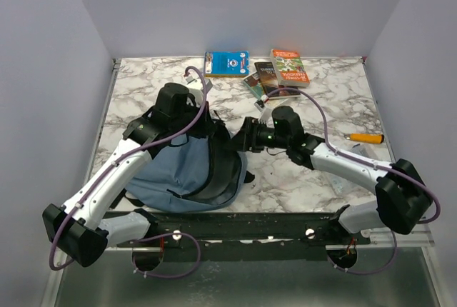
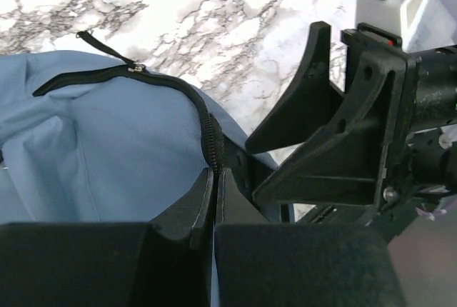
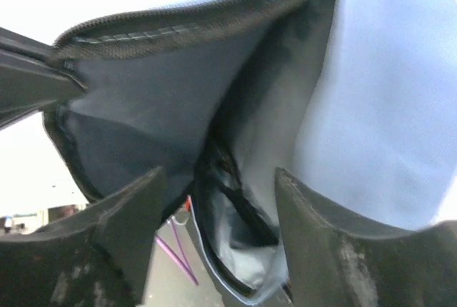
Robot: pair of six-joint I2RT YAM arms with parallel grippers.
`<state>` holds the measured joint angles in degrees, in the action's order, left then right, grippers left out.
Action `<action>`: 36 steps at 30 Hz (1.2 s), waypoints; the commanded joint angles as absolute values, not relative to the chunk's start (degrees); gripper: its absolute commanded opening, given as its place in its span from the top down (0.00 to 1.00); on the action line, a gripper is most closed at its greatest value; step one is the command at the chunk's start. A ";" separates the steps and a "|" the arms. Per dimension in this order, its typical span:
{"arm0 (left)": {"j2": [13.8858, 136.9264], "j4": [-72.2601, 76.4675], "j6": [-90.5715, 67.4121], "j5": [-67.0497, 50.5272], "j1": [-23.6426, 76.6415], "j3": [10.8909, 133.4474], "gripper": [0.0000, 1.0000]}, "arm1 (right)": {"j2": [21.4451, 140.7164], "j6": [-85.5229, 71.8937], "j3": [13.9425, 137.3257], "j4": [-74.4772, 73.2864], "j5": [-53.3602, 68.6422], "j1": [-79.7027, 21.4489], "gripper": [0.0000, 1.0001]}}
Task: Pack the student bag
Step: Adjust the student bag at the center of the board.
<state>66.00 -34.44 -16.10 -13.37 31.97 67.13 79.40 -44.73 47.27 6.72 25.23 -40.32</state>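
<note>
Here, left jaws clamping student bag (image 1: 175,168) rim, right jaws apart

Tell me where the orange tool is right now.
In the top view, the orange tool lies on the marble table's right side, just beyond the right arm's forearm, nearer and to the right of the books.

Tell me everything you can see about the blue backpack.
The backpack is soft dusty-blue fabric with a black zipper and black straps, lying slumped on the marble table. Its main opening gapes, showing dark grey lining. The left hand pinches the zipper edge; the open right hand faces the opening.
</note>
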 commanded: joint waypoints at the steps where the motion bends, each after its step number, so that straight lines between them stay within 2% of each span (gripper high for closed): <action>1: 66.39 -32.78 -18.85 -21.49 31.20 69.02 1.00 | 83.78 -55.79 45.33 25.30 27.68 -41.39 0.55; 2: 66.57 -32.92 -18.90 -21.89 31.18 68.53 1.00 | 85.27 -57.91 45.44 29.37 28.51 -41.86 0.64; 3: 66.65 -33.25 -18.90 -21.67 31.18 68.18 1.00 | 86.90 -58.95 46.61 30.59 28.74 -42.33 0.67; 8: 64.61 -33.93 -19.18 -17.11 33.27 64.99 0.95 | 89.98 -61.03 52.04 27.74 24.99 -42.79 0.67; 11: 63.44 -33.97 -18.90 -11.79 36.62 63.10 0.84 | 91.80 -67.01 53.00 31.29 25.49 -42.76 0.68; 16: 60.30 -34.11 -17.99 -2.08 41.44 58.12 0.45 | 93.18 -79.04 52.30 38.56 24.95 -42.76 0.68; 17: 59.61 -34.14 -17.79 0.77 42.60 57.36 0.34 | 93.45 -80.19 52.83 38.49 24.49 -42.78 0.68; 18: 59.05 -34.14 -17.39 3.81 44.15 56.69 0.27 | 93.72 -81.49 53.34 37.85 24.00 -42.88 0.68; 20: 59.20 -34.40 -16.65 8.37 46.55 56.25 0.21 | 94.20 -84.87 53.35 39.77 23.36 -42.94 0.68; 21: 59.91 -34.70 -16.53 10.95 47.57 56.50 0.08 | 94.34 -86.95 53.07 40.76 22.86 -42.97 0.68; 22: 60.59 -35.33 -16.63 13.16 48.42 57.02 0.02 | 94.50 -88.64 52.93 41.92 22.39 -42.92 0.68; 27: 63.39 -37.79 -20.69 21.77 49.48 58.84 0.03 | 94.66 -90.81 54.06 41.82 20.80 -43.08 0.67; 32: 63.89 -37.79 -24.88 26.65 49.48 57.83 0.22 | 93.92 -93.64 51.06 42.87 18.69 -43.12 0.67; 33: 64.29 -37.79 -25.02 26.94 49.48 57.68 0.21 | 93.62 -94.35 50.34 43.34 17.72 -43.08 0.67; 36: 66.76 -37.64 -24.87 23.54 49.48 57.67 0.08 | 93.08 -94.83 50.38 43.63 16.31 -43.14 0.67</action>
<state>63.92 -36.53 -22.96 21.85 49.25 57.30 94.28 -92.20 51.09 41.01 20.16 -42.76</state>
